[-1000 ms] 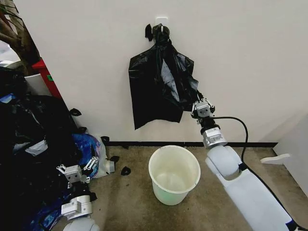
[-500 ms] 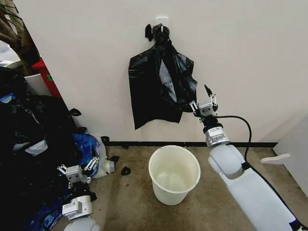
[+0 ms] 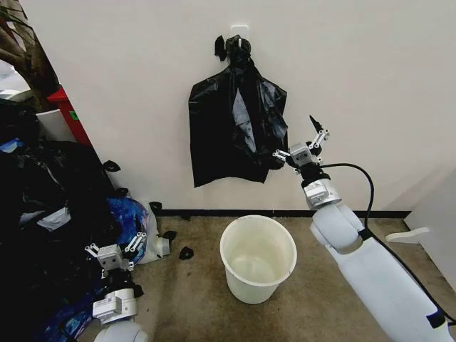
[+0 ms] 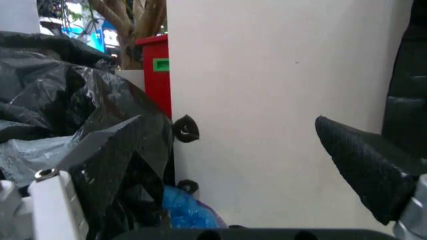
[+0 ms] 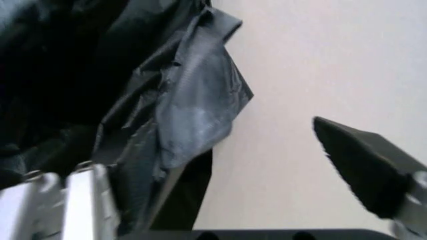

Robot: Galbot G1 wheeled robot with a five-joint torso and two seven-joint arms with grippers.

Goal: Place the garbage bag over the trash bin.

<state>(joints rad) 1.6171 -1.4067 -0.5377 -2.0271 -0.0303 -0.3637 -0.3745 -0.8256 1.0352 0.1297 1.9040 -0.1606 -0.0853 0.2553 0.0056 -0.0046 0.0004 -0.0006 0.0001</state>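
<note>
Right gripper [image 3: 299, 140]: raised at the wall, jaws spread wide, one finger [image 3: 280, 154] against the lower right edge of the black bags [image 3: 236, 132] bunched from the wall hook [image 3: 240, 32]; nothing clamped. Right wrist view: crinkled plastic [image 5: 180, 105] lies over one finger, the other finger [image 5: 360, 167] well clear beside bare wall. Trash bin [image 3: 258, 258]: below the gripper on the floor, unlined, upright. Left gripper [image 3: 114, 251]: parked low, released, far to the other side of the bin, beside the heap of stuffed bags [image 3: 50, 206]. Risks: closing now may pinch several layers, or only a fold that slips; a pull could tear thin film at the hook.
</note>
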